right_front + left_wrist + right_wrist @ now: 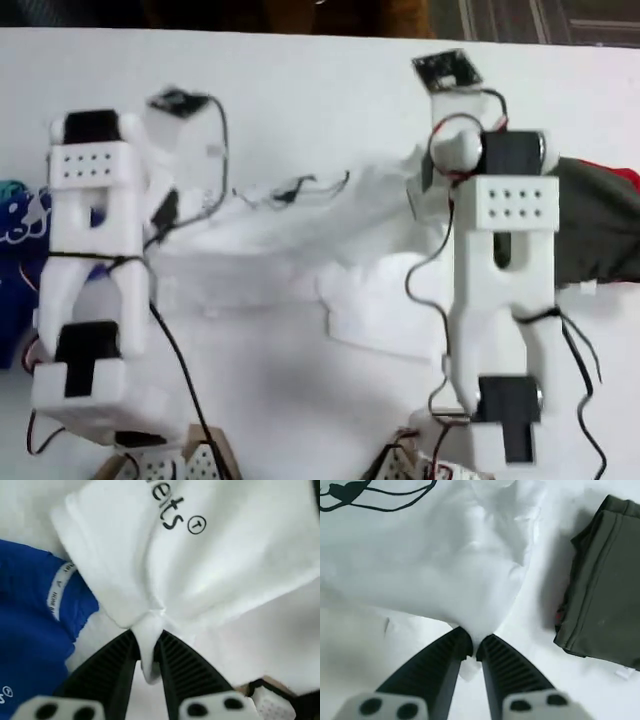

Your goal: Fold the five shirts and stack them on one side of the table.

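One shirt mid-fold, most looks left to do — blue shirt [30,630] waits far left, left gripper [148,642] pinches one edge of the white shirt [300,240] spread mid-table, right gripper [474,647] pinches another, folded dark shirt [605,580] sits far right.

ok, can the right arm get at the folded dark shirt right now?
Probably not yet: the right gripper is shut on the white shirt. The dark shirt lies close by, uncovered, so the way looks free once it lets go.
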